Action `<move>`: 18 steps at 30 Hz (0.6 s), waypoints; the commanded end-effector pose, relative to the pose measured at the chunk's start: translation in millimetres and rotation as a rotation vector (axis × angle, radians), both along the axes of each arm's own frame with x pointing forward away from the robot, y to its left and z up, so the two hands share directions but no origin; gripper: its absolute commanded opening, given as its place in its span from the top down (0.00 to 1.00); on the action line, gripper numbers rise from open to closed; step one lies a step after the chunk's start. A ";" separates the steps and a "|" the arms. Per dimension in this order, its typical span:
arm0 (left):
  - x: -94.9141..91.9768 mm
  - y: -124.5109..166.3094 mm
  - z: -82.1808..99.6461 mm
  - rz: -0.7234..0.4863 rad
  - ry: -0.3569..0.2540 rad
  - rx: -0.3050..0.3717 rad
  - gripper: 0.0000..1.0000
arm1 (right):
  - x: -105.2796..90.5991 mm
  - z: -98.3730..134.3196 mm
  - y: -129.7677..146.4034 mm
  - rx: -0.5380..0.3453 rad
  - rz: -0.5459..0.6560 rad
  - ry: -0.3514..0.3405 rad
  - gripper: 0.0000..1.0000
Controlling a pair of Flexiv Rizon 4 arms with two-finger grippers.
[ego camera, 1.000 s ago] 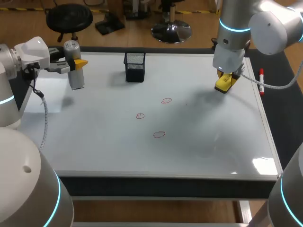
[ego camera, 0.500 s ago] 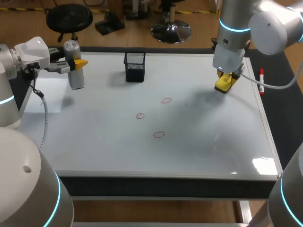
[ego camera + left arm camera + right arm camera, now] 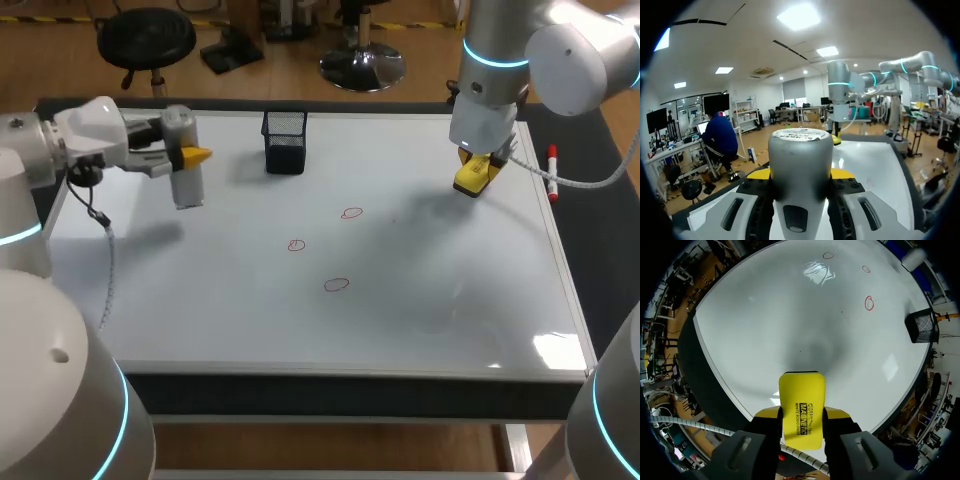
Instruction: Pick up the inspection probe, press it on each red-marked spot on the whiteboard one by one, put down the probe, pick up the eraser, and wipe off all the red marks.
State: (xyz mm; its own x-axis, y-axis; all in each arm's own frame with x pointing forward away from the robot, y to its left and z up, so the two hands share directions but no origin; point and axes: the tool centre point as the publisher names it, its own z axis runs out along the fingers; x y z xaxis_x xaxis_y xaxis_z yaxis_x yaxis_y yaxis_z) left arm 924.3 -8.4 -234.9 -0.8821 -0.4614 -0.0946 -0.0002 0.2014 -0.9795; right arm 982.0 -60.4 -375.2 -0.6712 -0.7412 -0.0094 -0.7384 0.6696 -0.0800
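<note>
moved: left arm (image 3: 60,150) has swung right along the board's far side, bringing the probe (image 3: 187,185) nearer the cup (image 3: 285,142); right arm (image 3: 560,60) has not shifted.
left gripper (image 3: 182,156): clamped on the probe from both sides, holding it upright above the board, with its shadow falling apart from it.
probe: smooth grey cylinder with a flat round cap; in the wrist view it stands straight up between the fingers.
right gripper (image 3: 478,170): closed on the eraser (image 3: 801,407), which sticks out ahead of the fingers over the board's far right part.
eraser: yellow rectangular block with rounded corners and black print on one face.
board (image 3: 450,300): glossy white in a silver frame, with glare patches.
marks: three small red ovals (image 3: 351,213) (image 3: 296,245) (image 3: 337,285) mid-board, between the two grippers and well apart from both.
cup: black wire mesh, square.
marker (image 3: 551,172): white with a red cap, beside the board's right edge.
hidden: probe's lower tip is cut off in the left wrist view; eraser's wiping face cannot be seen.
</note>
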 end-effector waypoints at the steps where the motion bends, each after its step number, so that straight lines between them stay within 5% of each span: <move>1: -19.5 -15.9 -3.0 -0.004 -0.005 -0.006 1.00 | -0.3 0.8 -0.8 -0.002 0.001 -0.001 1.00; 9: -50.1 -62.6 -10.6 -0.093 -0.004 -0.036 1.00 | -0.3 0.8 -0.8 -0.002 0.001 -0.001 1.00; 18: -64.3 -105.3 -17.0 -0.199 -0.024 -0.067 1.00 | -0.3 0.8 -0.8 -0.002 0.001 -0.001 1.00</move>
State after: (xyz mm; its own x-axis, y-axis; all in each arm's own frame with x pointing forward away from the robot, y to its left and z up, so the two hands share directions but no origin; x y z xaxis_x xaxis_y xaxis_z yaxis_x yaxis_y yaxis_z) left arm 852.2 -104.5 -245.9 -0.9518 -0.2936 -0.0885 0.0505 0.1346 -0.9896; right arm 982.0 -60.5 -375.3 -0.6713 -0.7411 -0.0094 -0.7383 0.6697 -0.0800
